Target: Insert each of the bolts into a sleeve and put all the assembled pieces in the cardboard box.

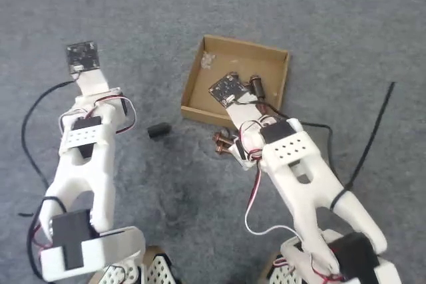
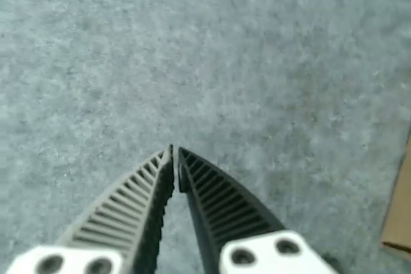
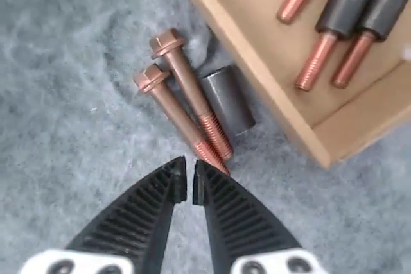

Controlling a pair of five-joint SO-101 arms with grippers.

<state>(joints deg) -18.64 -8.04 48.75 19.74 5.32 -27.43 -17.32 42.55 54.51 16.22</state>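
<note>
The right gripper (image 3: 188, 170) is shut and holds nothing. Its tips sit just by the screw ends of two bolts (image 3: 194, 97) that lie flat, side by side, on the carpet (image 3: 77, 94). I think it waits there to pick one up. A sleeve (image 3: 228, 104) lies touching them, close against the box (image 3: 260, 68) wall, so the wall may get in the way. Done pieces (image 3: 347, 4) rest inside the box. The left gripper (image 2: 174, 153) is shut and empty over bare carpet. A second sleeve (image 1: 158, 130) lies between the arms.

No lettering, number or sign is legible on the cardboard box (image 1: 192, 78) or elsewhere.
</note>
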